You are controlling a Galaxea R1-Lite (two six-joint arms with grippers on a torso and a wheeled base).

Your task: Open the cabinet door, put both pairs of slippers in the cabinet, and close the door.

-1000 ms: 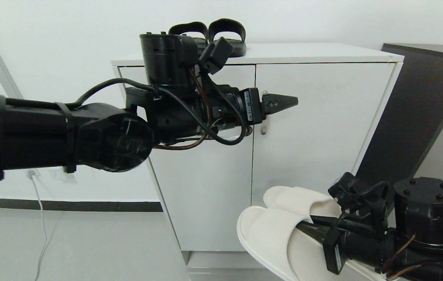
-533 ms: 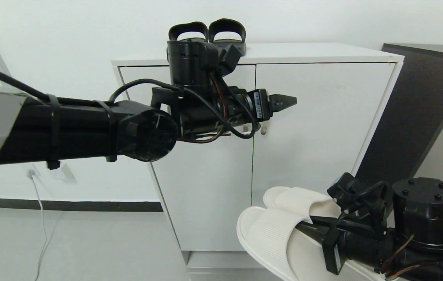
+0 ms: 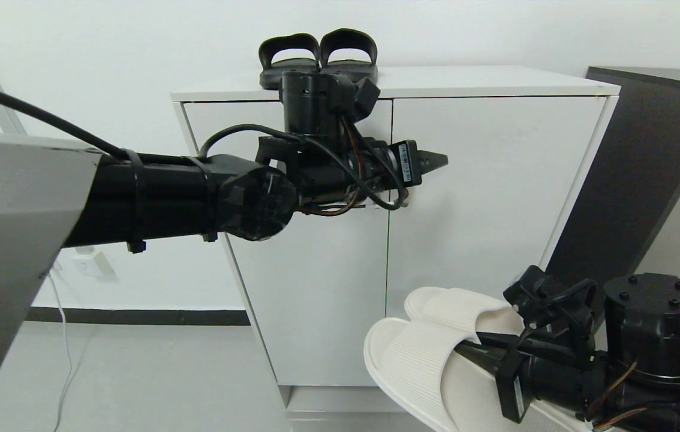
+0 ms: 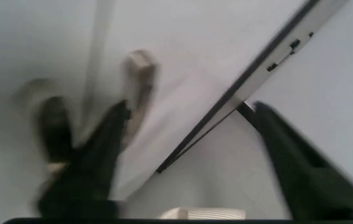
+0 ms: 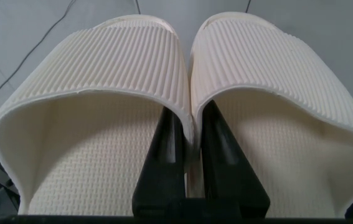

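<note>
The white cabinet [image 3: 484,198] stands with both doors shut. A pair of black slippers [image 3: 316,51] rests on its top at the left. My left gripper [image 3: 433,161] is held against the upper door fronts by the middle seam. In the left wrist view this gripper [image 4: 188,112] is open, with a small pale door handle [image 4: 140,65] close to one finger [image 4: 101,155]. Low at the right, my right gripper [image 5: 188,134] is shut on the inner walls of the two white slippers [image 3: 424,354], which it holds side by side in front of the right door.
A dark grey panel [image 3: 646,180] leans beside the cabinet's right side. A white cable [image 3: 67,360] hangs from a wall socket [image 3: 91,264] down to the floor at the left. Open floor lies left of the cabinet.
My left arm has stretched farther toward the cabinet, bringing its wrist and gripper closer to the door fronts. The right arm with the white slippers has stayed put.
</note>
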